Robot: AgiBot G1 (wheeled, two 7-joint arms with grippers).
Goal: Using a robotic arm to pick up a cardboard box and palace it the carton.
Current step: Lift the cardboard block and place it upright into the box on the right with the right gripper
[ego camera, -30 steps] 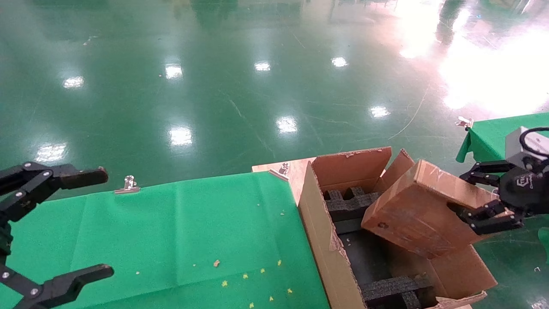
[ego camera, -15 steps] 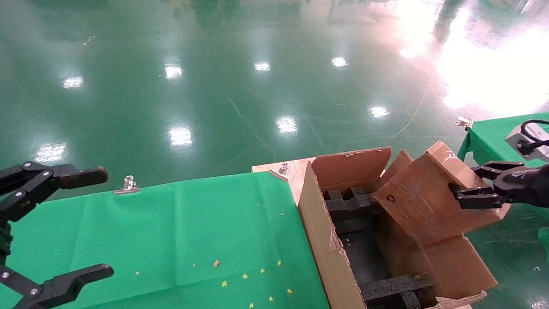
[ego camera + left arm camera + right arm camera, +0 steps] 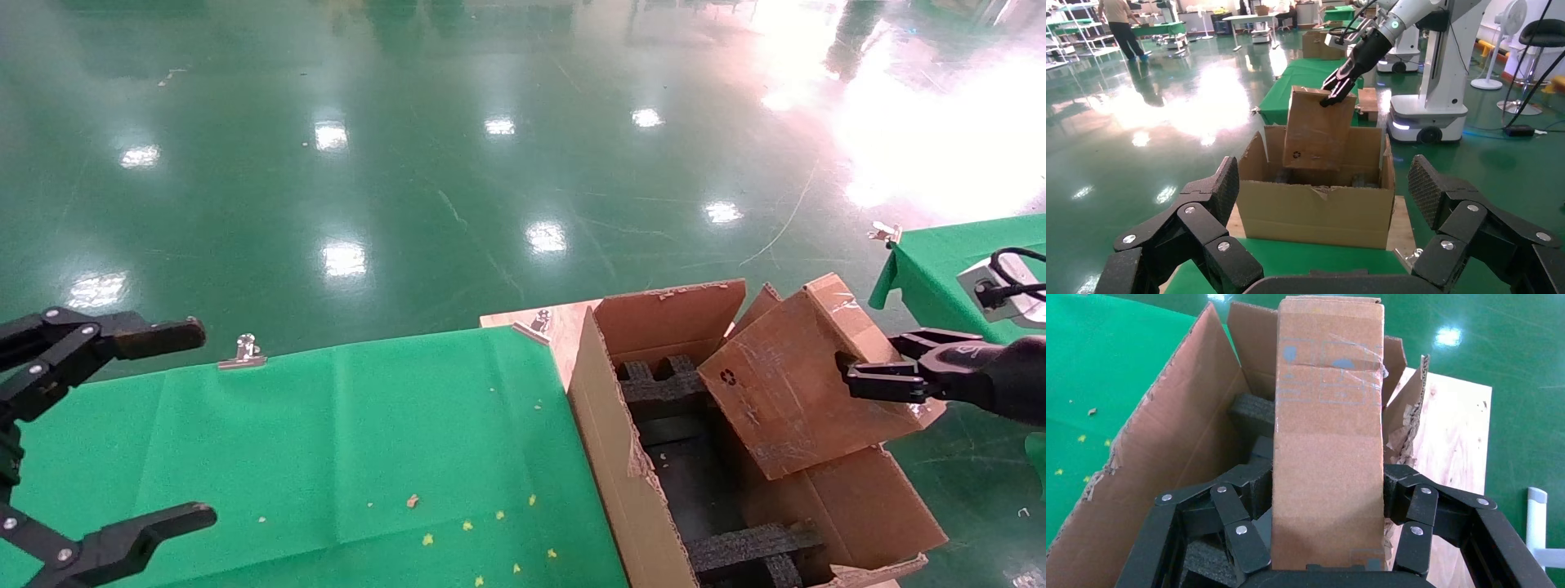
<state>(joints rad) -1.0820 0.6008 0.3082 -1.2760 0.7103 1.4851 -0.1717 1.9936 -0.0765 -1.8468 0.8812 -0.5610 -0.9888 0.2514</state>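
The small brown cardboard box (image 3: 784, 384), marked with a black recycling symbol, hangs tilted over the right side of the large open carton (image 3: 605, 457), its lower edge inside the opening. My right gripper (image 3: 878, 363) is shut on the box's upper right end; in the right wrist view the fingers (image 3: 1242, 496) clamp both sides of the box (image 3: 1327, 416). Black foam inserts (image 3: 662, 388) line the carton's bottom. In the left wrist view, the box (image 3: 1315, 131) stands above the carton (image 3: 1315, 211). My left gripper (image 3: 196, 423) is parked open at the far left.
The carton stands on a wooden board (image 3: 556, 327) beside the green-clothed table (image 3: 327, 441), whose cloth is held by metal clips (image 3: 243, 351). Small crumbs lie on the cloth. A second green table (image 3: 940, 253) is at the right. Glossy green floor lies beyond.
My right gripper has swung the box from lying low across the carton to more upright, then shifted it slightly left and down over the opening. The left arm has not moved.
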